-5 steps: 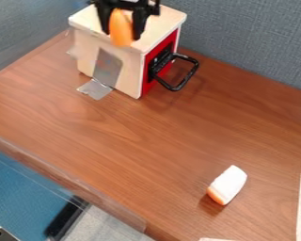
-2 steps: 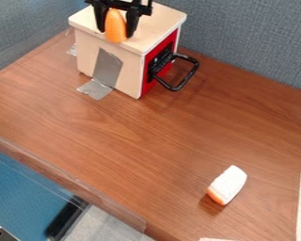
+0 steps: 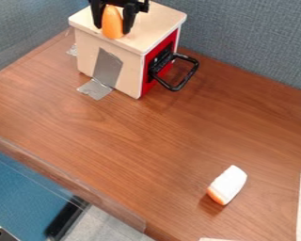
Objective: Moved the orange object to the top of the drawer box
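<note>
The black two-finger gripper [image 3: 112, 29] is closed around the orange rounded toy [image 3: 113, 22], one finger on each side. The toy is upright, over the top of the wooden drawer box [image 3: 154, 23], its lower end close to the box's near top edge; whether it touches the wood I cannot tell.

It is probably light, hollow plastic: fairly stiff, hard to break, a little slippery on its smooth curves. Its broad middle is the best place to hold; pinched near the tapering end, it could squirt out or roll off once freed. A slightly more inward spot would make a safer release.

The gripper hangs at the view's top edge above the drawer box, fingers pointing down.

On the box's red drawer front [image 3: 161, 61] is a black loop handle [image 3: 189, 77]; grey tape [image 3: 107, 67] runs down its side to the wooden table [image 3: 134, 136]. Well apart from the box, toward the camera, lies a white-and-orange toy [image 3: 227, 184].
</note>
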Tool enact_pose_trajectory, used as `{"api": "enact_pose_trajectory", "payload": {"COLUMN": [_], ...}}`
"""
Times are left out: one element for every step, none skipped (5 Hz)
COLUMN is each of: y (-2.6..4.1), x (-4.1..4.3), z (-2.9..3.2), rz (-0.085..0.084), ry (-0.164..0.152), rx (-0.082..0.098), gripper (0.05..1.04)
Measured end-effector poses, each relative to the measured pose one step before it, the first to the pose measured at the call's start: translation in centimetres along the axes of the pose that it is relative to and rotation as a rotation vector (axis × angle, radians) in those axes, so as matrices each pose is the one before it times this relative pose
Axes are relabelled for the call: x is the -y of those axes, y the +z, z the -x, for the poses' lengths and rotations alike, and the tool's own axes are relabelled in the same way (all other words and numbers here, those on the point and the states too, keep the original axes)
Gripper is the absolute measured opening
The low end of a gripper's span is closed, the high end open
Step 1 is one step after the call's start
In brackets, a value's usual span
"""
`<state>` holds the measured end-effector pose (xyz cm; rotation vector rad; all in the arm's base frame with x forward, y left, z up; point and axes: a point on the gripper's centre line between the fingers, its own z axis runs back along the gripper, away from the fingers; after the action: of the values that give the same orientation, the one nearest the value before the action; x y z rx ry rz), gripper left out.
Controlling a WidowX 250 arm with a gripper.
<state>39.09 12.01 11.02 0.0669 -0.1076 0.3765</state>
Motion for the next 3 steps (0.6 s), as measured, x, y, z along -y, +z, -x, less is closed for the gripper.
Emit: {"api": "enact_pose_trajectory", "payload": {"y": [-0.096,-0.043,-0.205], "x": [0.224,0.062,0.079], "z": [-0.855,-0.551,-0.189], "rz": [0.0087,0.0000,0.0020], "ry": [0.0162,0.0099,0.0010], "rx": [0.0020,0.0015,-0.0065], "gripper": [0.669,0.669,0.714]}}
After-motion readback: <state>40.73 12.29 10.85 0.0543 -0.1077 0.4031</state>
